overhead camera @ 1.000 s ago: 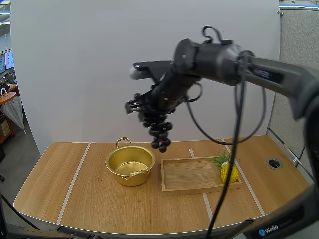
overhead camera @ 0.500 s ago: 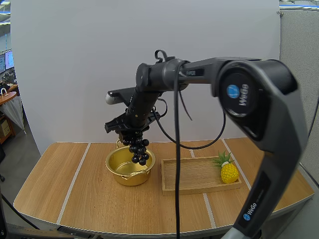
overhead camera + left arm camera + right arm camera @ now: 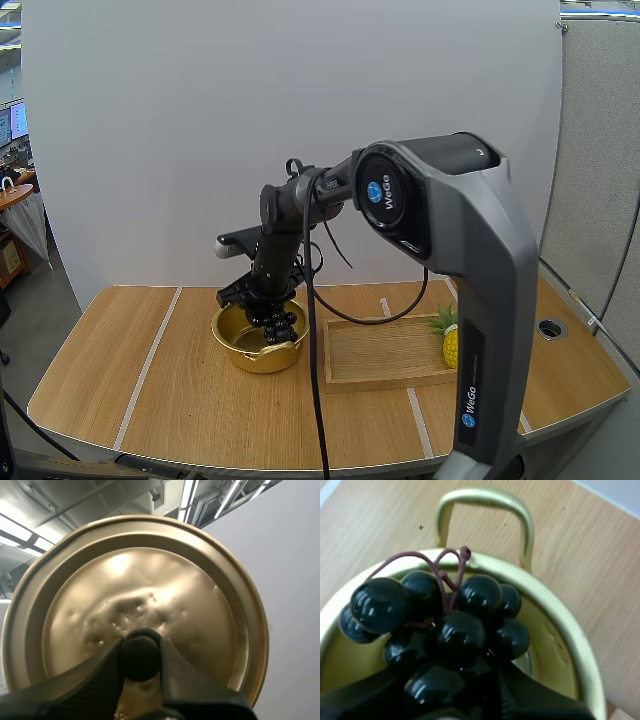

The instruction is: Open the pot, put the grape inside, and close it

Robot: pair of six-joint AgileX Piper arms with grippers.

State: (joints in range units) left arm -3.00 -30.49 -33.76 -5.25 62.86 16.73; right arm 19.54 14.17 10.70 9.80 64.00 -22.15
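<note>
Dark grapes (image 3: 277,322) inside gold pot (image 3: 255,358), lid (image 3: 165,580) off

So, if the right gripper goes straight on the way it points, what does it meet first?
Probably the bottom of the pot: the right gripper points down into it, and the grapes it holds would touch first. Depth is unclear.

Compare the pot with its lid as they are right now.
The pot stands open on the table, while the lid is pinched by its black knob in the left gripper. The pot has the grapes lowered into it; the lid covers nothing. The pot has a loop handle, the lid a knob. Both are gold-coloured metal.
</note>
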